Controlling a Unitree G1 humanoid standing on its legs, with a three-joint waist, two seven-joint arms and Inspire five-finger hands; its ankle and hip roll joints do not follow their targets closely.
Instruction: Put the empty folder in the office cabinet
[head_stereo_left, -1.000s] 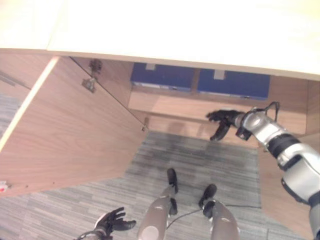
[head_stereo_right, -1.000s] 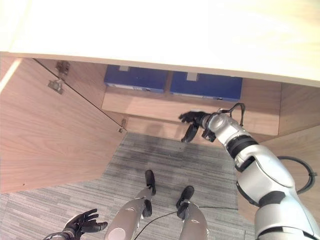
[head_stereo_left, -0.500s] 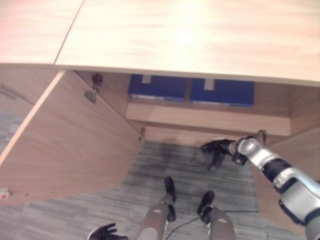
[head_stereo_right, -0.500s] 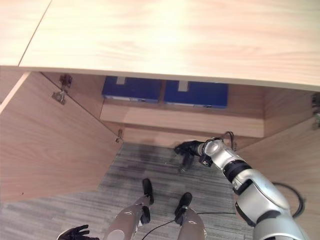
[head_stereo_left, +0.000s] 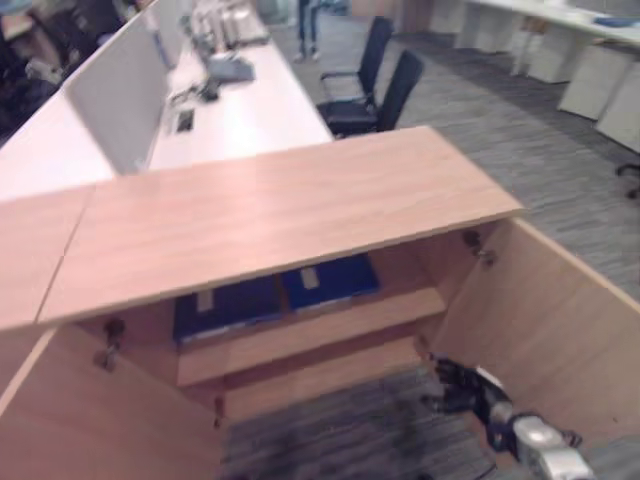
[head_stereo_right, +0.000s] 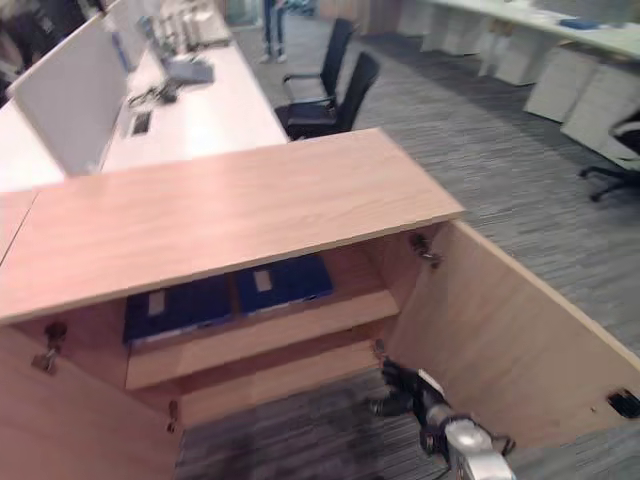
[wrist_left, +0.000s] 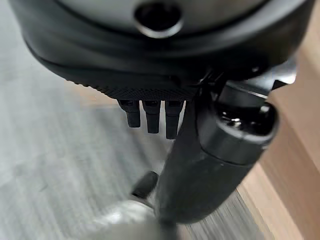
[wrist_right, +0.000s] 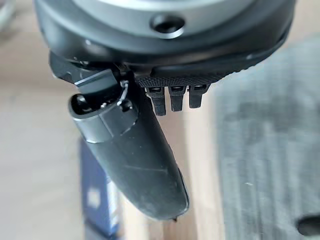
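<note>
1. You get even, bright light from overhead; the cabinet top (head_stereo_left: 270, 215) is evenly lit, with a faint sheen.
2. The white table (head_stereo_left: 235, 110) behind it is the brightest area, close to glare.
3. Under the top you see shade: the blue folders (head_stereo_left: 275, 295) and their shelf (head_stereo_left: 310, 335) sit dimmer.
4. The carpet (head_stereo_right: 290, 430) at the cabinet's foot looks dark.
5. In your wrist views, the left hand (wrist_left: 165, 45) and right hand (wrist_right: 165, 45) are black masses against grey carpet and pale, lit wood.
</note>
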